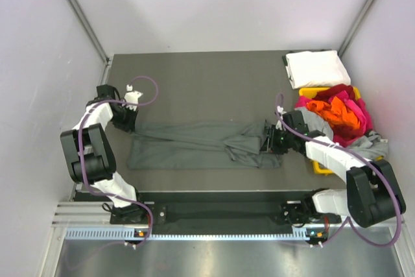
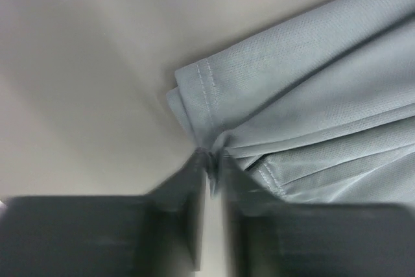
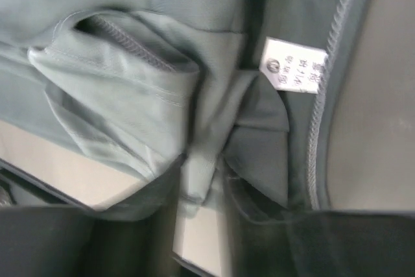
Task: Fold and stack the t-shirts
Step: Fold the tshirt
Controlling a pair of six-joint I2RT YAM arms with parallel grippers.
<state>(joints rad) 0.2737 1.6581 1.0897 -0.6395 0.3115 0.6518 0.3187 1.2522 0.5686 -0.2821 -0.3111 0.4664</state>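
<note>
Across the grey counter [image 1: 194, 82], the dark grey soft cloth t-shirt [image 1: 188, 142] lies stretched between both arms; left pincer [image 2: 211, 159] nearly closed, nipping a hem corner; right pincer [image 3: 201, 170] narrowly parted, releasing a bunched fold. Judgement: avoid wrinkles.

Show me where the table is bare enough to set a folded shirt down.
Bare: the far strip between the dark grey t-shirt and the back wall, left of the white t-shirt. Crowded: right side, yellow bin heaped with shirts.
</note>
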